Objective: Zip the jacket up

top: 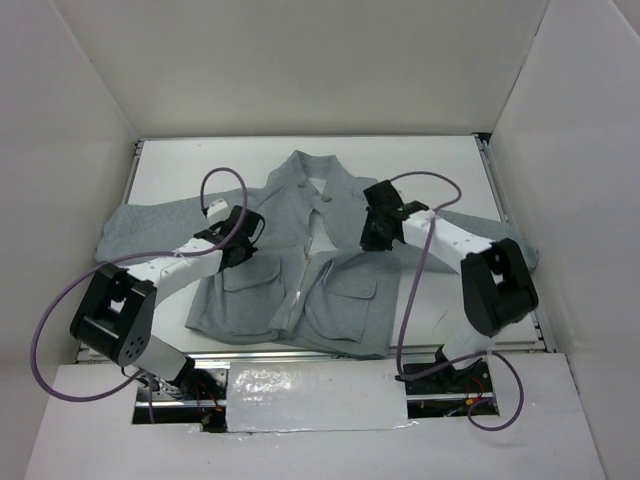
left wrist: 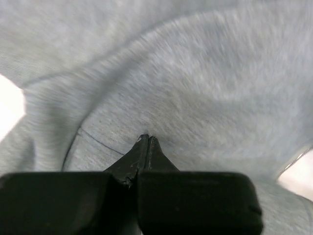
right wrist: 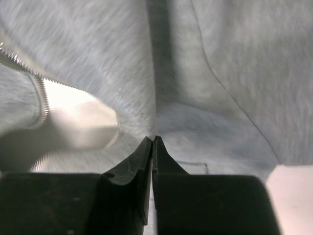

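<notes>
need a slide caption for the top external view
Left gripper and right gripper, both shut, over the unzipped grey jacket spread on the table.

Grey jacket (top: 345,300) flat on white table (top: 440,170), front open, left claw (top: 245,235) and right claw (top: 375,235) on its chest

- My left arm (top: 175,268) reaches forward and inward from a folded elbow.
- My left claw (left wrist: 147,138) has its fingertips pressed together.
- My right arm (top: 445,238) angles inward likewise.
- My right claw (right wrist: 152,138) is pinched tight on a fold of the jacket (right wrist: 234,63).
</notes>
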`<state>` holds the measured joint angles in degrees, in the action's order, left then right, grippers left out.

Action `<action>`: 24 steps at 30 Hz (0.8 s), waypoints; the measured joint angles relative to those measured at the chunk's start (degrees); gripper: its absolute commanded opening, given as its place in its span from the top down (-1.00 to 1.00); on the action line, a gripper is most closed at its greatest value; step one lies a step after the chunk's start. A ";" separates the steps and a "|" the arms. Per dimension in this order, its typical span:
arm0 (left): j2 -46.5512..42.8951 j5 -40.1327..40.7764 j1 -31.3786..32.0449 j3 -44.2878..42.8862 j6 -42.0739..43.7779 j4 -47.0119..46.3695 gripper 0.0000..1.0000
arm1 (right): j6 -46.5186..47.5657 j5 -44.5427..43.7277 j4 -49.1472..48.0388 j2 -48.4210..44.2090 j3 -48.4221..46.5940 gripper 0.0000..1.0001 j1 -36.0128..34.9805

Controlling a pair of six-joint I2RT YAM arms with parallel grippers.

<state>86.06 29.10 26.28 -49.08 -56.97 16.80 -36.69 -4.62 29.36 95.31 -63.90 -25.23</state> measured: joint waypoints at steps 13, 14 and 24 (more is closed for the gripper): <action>-9.75 -3.91 -3.04 4.42 3.34 -0.37 0.06 | 0.44 8.09 -12.68 -9.16 14.21 -0.42 0.31; -11.78 -4.61 -2.86 5.27 3.76 -0.17 0.07 | 1.62 10.05 -14.47 -11.26 14.21 -0.41 -0.13; -28.85 -21.66 10.91 7.39 9.31 -7.65 -0.19 | 11.06 24.11 -24.20 -14.40 8.66 -0.37 -5.88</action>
<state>57.21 7.44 37.19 -41.69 -47.66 9.15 -25.63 19.49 5.17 80.90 -55.24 -31.11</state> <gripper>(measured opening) 0.587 0.695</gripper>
